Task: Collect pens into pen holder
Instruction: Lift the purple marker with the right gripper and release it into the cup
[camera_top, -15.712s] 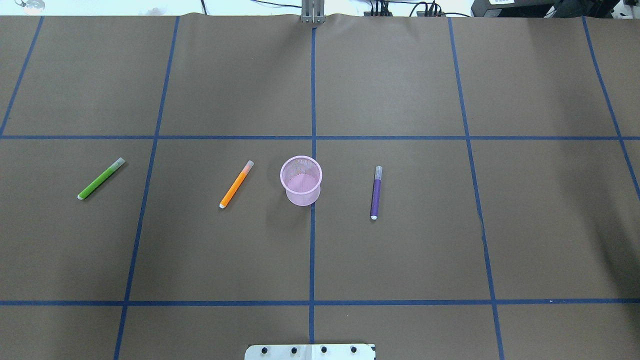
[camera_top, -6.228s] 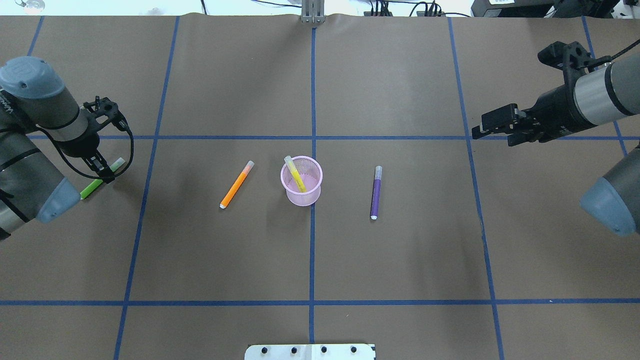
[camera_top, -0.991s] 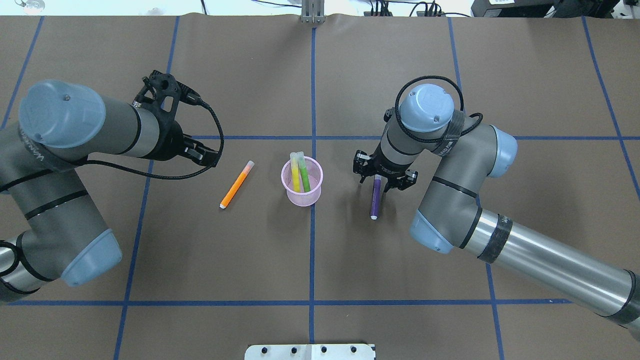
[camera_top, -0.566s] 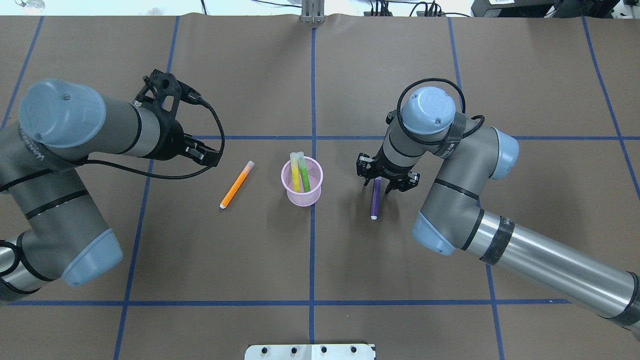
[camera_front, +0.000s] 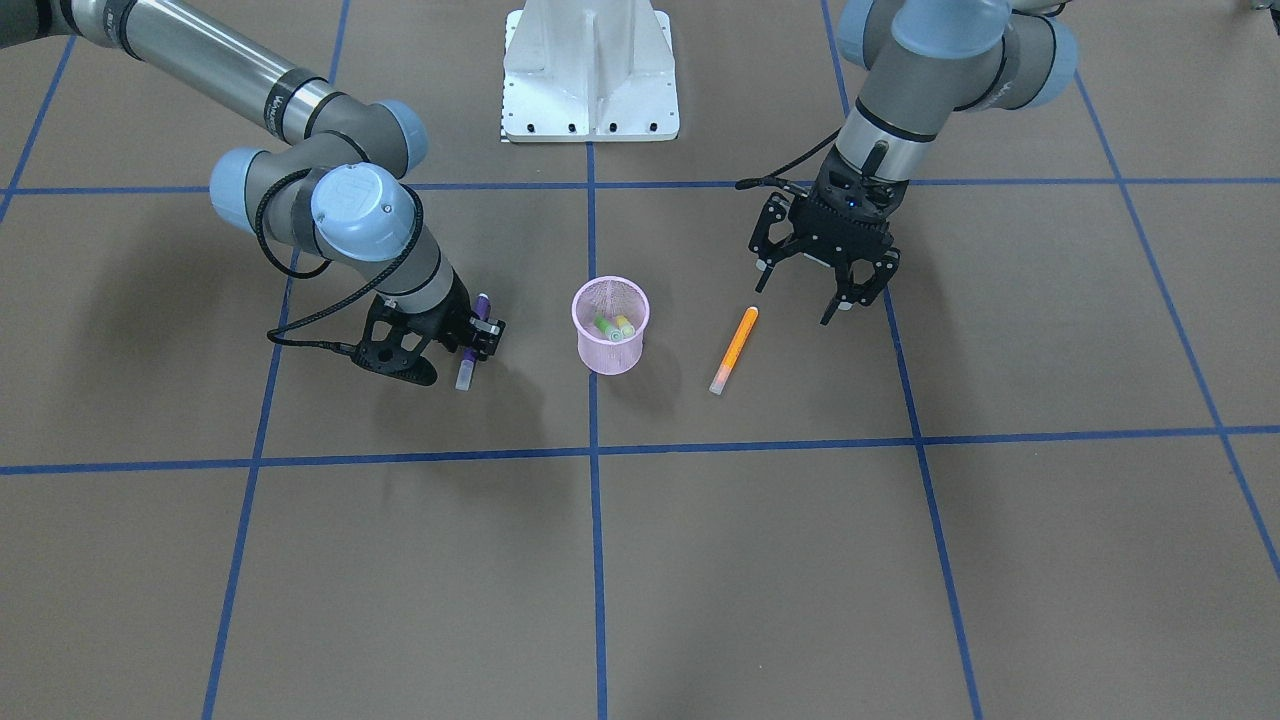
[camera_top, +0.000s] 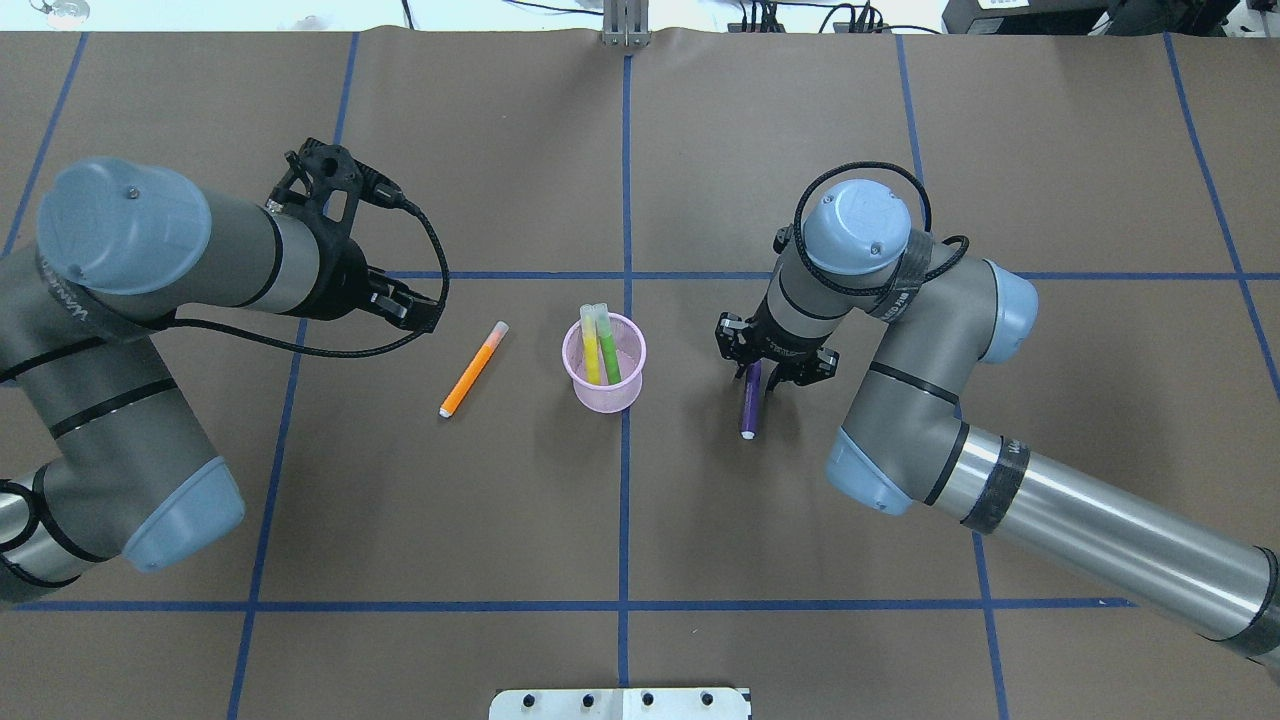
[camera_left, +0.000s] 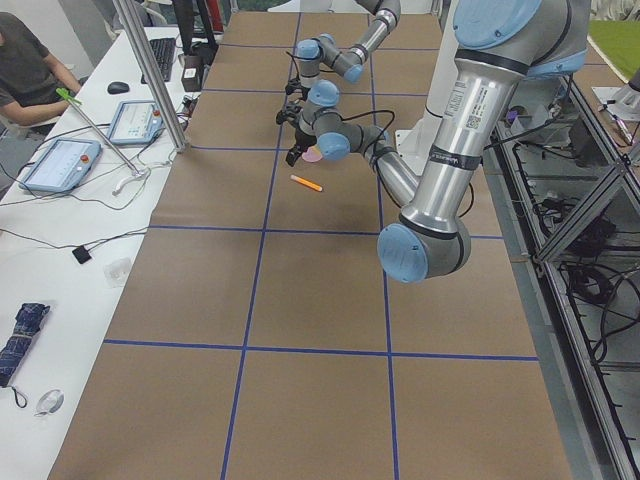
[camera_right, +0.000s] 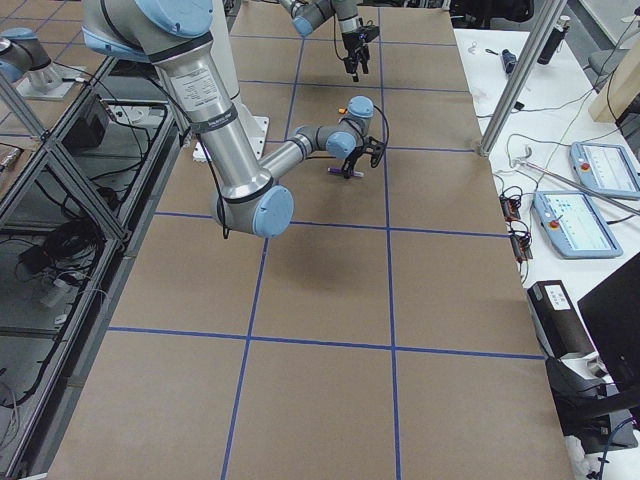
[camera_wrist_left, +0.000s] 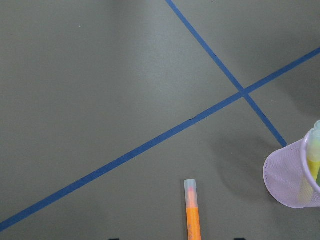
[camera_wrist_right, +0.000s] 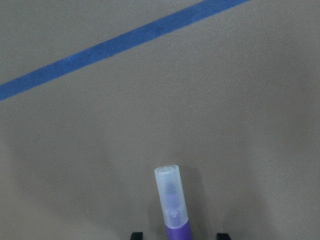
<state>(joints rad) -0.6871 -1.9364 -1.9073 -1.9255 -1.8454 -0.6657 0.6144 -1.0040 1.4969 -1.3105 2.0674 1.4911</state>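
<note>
The pink mesh pen holder (camera_top: 605, 398) stands upright at the table's middle, with a yellow pen (camera_top: 590, 345) and a green pen (camera_top: 608, 352) standing in it. It also shows in the front view (camera_front: 610, 358). The orange pen (camera_top: 472, 370) lies flat to the holder's left. My left gripper (camera_top: 415, 310) is open and empty, hovering beside the orange pen's capped end (camera_wrist_left: 190, 192). The purple pen (camera_top: 749, 408) lies flat to the holder's right. My right gripper (camera_top: 757, 372) is low over it, half closed, with the jaws either side of the barrel near the cap (camera_wrist_right: 170, 192).
The table is covered in brown paper with blue tape grid lines. The white robot base plate (camera_top: 620, 703) sits at the near edge. An operators' bench with tablets (camera_left: 60, 160) runs along the far side.
My right gripper has moved well across to the purple pen and sunk lower over it. The left arm has moved well across and lower. The orange and purple pens and holder lie as before, but the green pen now stands in the holder.
</note>
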